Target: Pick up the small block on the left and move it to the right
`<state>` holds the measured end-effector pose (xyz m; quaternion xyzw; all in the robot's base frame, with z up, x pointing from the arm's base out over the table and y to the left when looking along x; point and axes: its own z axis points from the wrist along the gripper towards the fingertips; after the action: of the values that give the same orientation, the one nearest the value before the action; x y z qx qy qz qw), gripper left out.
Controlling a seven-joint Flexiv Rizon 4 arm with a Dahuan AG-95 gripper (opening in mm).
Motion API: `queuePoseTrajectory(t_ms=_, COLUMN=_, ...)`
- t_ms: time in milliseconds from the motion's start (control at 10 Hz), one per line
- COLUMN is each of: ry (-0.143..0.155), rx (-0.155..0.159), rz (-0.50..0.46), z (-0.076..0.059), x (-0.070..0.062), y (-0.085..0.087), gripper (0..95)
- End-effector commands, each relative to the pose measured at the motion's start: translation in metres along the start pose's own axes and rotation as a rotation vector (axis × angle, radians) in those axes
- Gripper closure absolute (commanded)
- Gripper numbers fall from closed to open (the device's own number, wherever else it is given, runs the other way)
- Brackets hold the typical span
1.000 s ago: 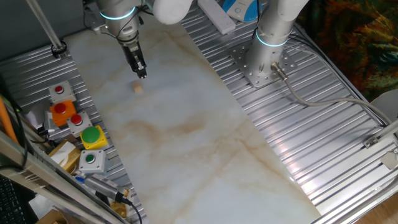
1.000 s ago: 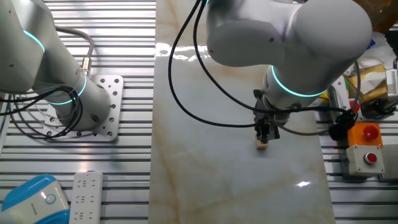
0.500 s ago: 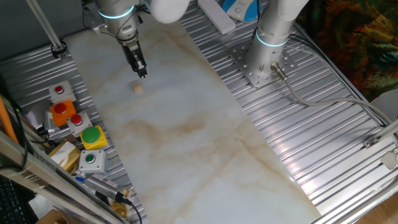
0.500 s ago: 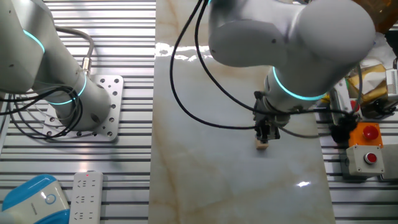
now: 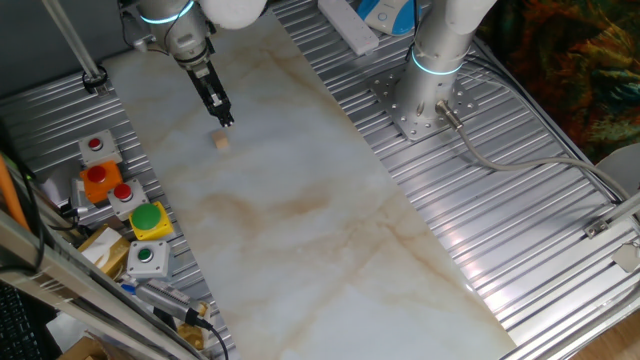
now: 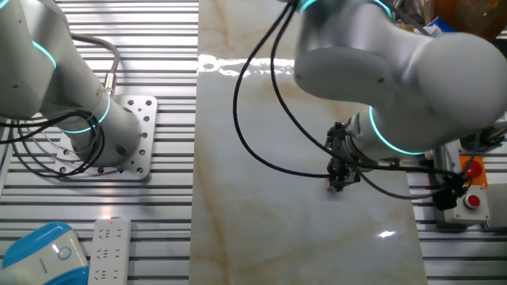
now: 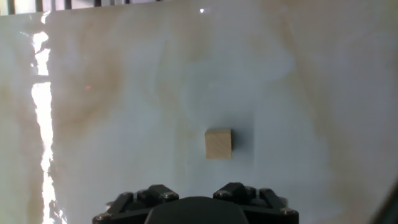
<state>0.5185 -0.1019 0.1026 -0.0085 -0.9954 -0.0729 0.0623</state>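
Fixed and hand views of the workspace. The gripper (image 5: 227,122) hangs above the pale marbled table (image 5: 300,210), its dark fingers pointing down and tilted slightly; the tips sit close together in one fixed view, but how far the jaws stand apart cannot be told, since the hand view shows only the base of the fingers at the bottom edge. Nothing is held. The small block (image 5: 221,142), a light tan cube, lies flat on the table just beyond and below the fingertips, apart from them. In the hand view the small block (image 7: 219,144) lies ahead of the gripper (image 7: 198,205), a little to the right of its centre line, with bare marble between them. In the other fixed view the gripper (image 6: 338,181) largely covers the block, which can only just be picked out there. Off to one side of the gripper, well apart from it, a row of coloured push buttons (image 5: 122,195) rests on the ribbed metal surround (image 5: 470,200).
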Motion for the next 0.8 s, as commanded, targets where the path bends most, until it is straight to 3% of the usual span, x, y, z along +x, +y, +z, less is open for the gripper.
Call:
queuePoseTrajectory(t_ms=100, ry=-0.005, rx=0.003, rz=-0.004, z=0.0, x=0.001, y=0.0, gripper=19.0)
queuePoseTrajectory(t_ms=600, ry=0.005, rx=0.011, rz=0.008, z=-0.001, x=0.003, y=0.005, gripper=19.0)
queuePoseTrajectory(t_ms=700, ry=0.003, rx=0.021, rz=0.01, z=0.006, x=-0.003, y=0.004, gripper=19.0)
queuePoseTrajectory(t_ms=800, ry=0.004, rx=0.051, rz=0.001, z=0.019, x=-0.014, y=-0.001, gripper=19.0)
